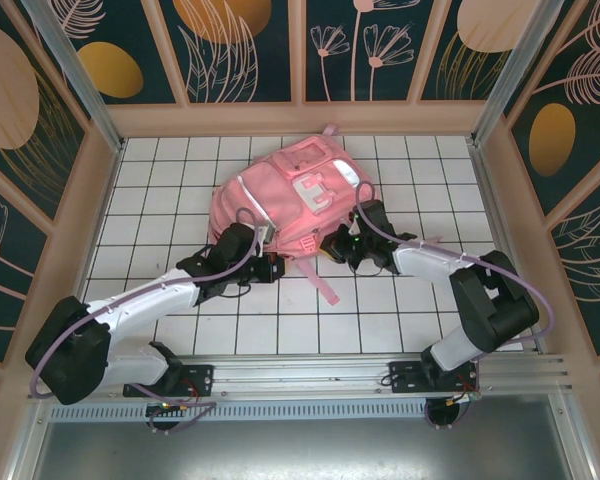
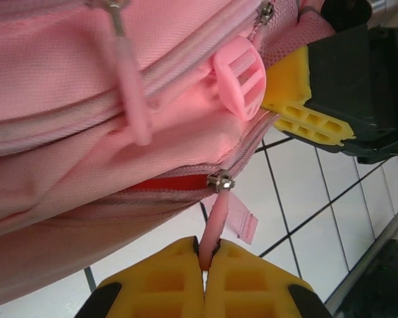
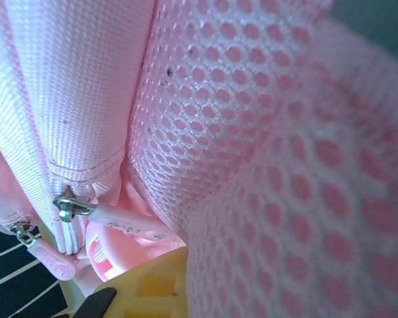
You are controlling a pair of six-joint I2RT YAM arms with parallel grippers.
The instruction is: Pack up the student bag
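Note:
The student bag [image 1: 285,195], a big pink backpack with white stripes, lies at the middle back of the tiled table. At its near left corner my left gripper [image 1: 267,266] is shut on a zipper's pink pull tab [image 2: 215,222]. The yellow fingers [image 2: 160,281] pinch the tab just below the metal slider [image 2: 220,180]. A slit of red lining [image 2: 160,183] shows where the zipper gapes. My right gripper [image 1: 342,246] is at the bag's near right corner, shut on pink mesh fabric [image 3: 272,146]. One yellow finger [image 3: 152,286] shows and the mesh hides the other.
A pink plastic buckle [image 2: 242,83] hangs beside the right gripper's yellow finger [image 2: 298,99]. A loose pink strap [image 1: 323,283] trails toward the near edge between the arms. Wooden walls [image 1: 100,200] fence the table. A metal rail [image 1: 310,372] runs along the front.

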